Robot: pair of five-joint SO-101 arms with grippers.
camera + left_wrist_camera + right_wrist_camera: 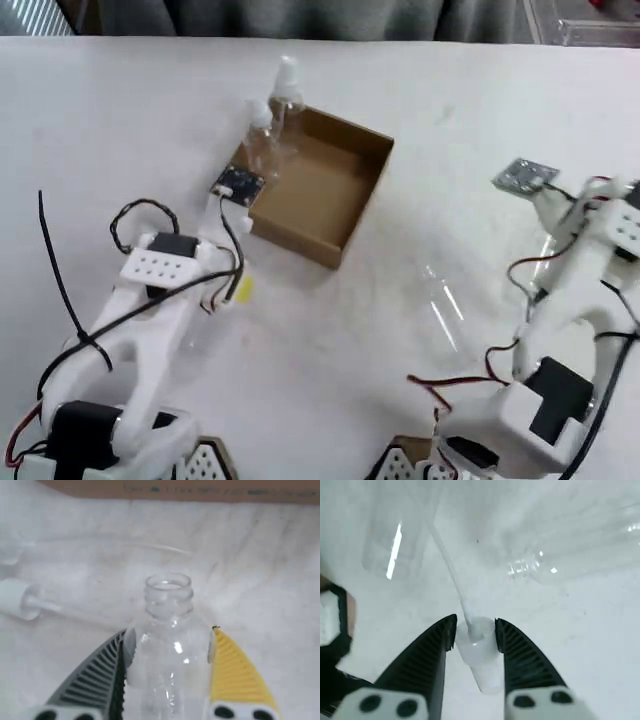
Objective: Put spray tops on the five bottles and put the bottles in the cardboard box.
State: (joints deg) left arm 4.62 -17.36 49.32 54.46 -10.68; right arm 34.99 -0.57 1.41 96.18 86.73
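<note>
My left gripper is shut on a clear, topless bottle, one grey and one yellow finger against its shoulders, open neck toward the cardboard box. A loose white spray top lies on the table beside it, its tube trailing past the bottle. My right gripper is shut on another white spray top, whose thin dip tube points away over the table. In the high view the open cardboard box sits mid-table, and two bottles with spray tops stand at its far left corner.
Clear bottles lie on the white table beyond the right gripper, seen as faint glints between the arms. The left arm reaches toward the box's near left side. The right arm stands at the right edge.
</note>
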